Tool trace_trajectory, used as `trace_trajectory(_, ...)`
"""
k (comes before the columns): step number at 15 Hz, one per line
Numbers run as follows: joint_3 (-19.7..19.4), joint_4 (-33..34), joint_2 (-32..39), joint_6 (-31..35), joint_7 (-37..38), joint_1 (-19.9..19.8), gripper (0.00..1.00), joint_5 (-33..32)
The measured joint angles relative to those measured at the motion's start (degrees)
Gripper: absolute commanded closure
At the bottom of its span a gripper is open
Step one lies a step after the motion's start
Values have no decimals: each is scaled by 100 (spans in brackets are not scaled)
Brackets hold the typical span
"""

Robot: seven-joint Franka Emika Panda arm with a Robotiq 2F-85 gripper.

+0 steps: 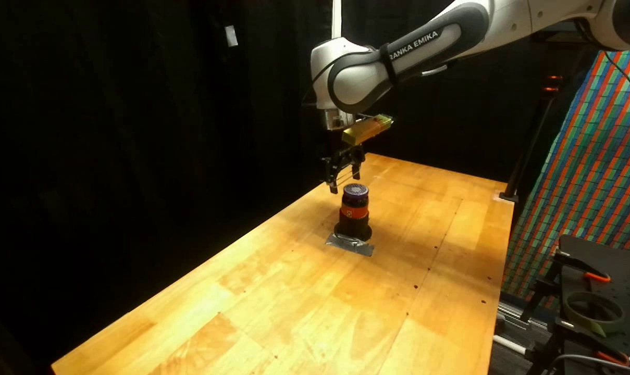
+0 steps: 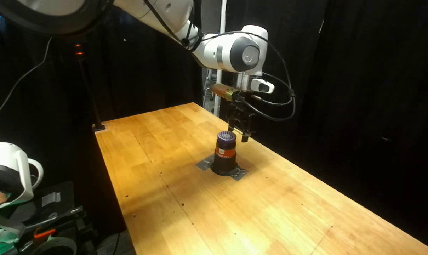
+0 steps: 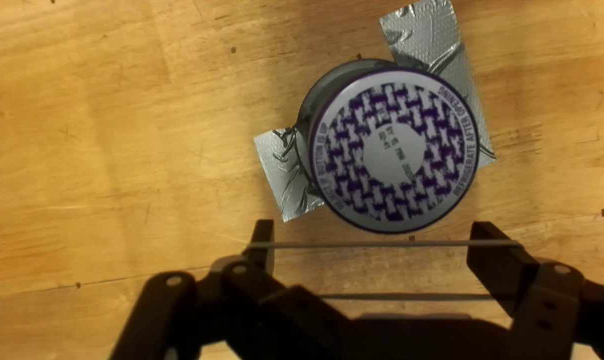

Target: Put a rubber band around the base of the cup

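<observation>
— How's the gripper (image 1: pixel 345 183) sitting?
— In an exterior view it points down above the bench (image 1: pixel 320 312), near the left edge. Its jaws are spread, a rubber band (image 3: pixel 371 245) stretched between them.
— And the cup (image 1: pixel 355 212)?
— Just right and lower, upright, nearer the left edge than the right.
— The arm (image 1: pixel 414 44)?
— It slopes down from upper right, wrist vertical.

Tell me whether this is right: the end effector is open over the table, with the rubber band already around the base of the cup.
Wrong about the rubber band: the wrist view shows it stretched across the end effector, not around the base of the cup. The end effector is indeed open over the table.
</observation>
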Motion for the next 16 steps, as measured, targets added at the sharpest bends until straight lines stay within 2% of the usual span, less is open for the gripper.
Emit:
trace_trajectory(9,1,186,172,-610,-51,-33,0,452)
trace_trajectory(16,1,-2,172,-593,-51,-86,0,497)
